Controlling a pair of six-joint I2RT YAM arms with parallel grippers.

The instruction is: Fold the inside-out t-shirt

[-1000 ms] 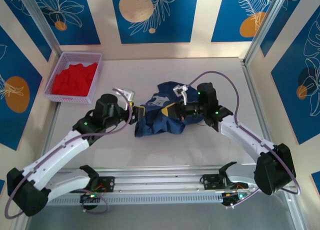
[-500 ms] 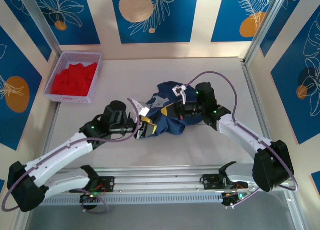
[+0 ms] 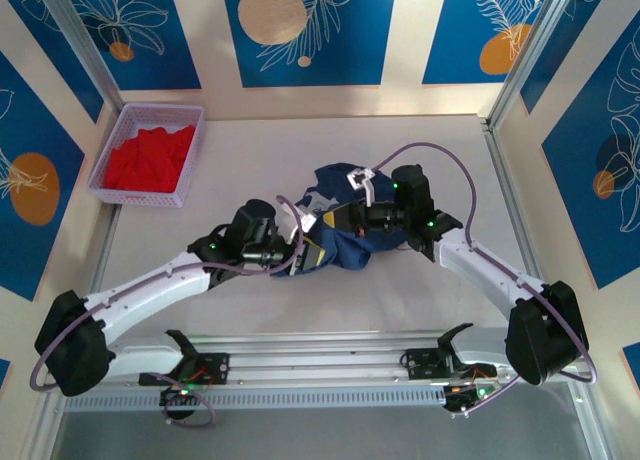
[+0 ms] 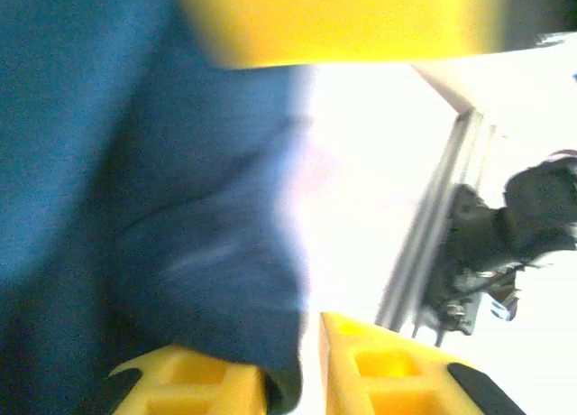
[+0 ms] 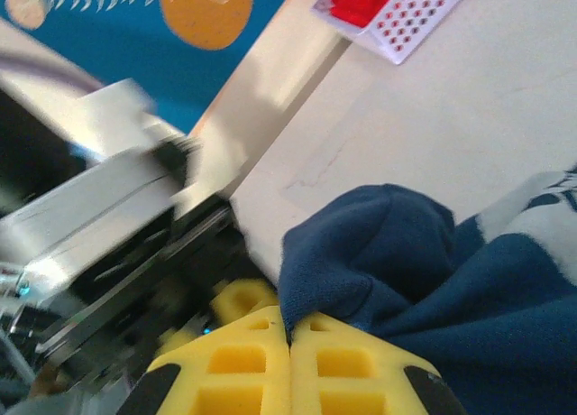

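Here, the inside-out t-shirt, bunched on the tabletop, is clamped by the right hand while the left hand closes on it.

Red garment in white basket, pale table

Left jaws narrower, farther onto t-shirt

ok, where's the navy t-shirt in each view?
Top external: t-shirt at the centre of the table.
Left wrist: t-shirt across the left half, blurred.
Right wrist: t-shirt lower right, a fold pinched in the right end effector.
Shared landmark: basket of red cloth, upper left in top external, top edge in right wrist.
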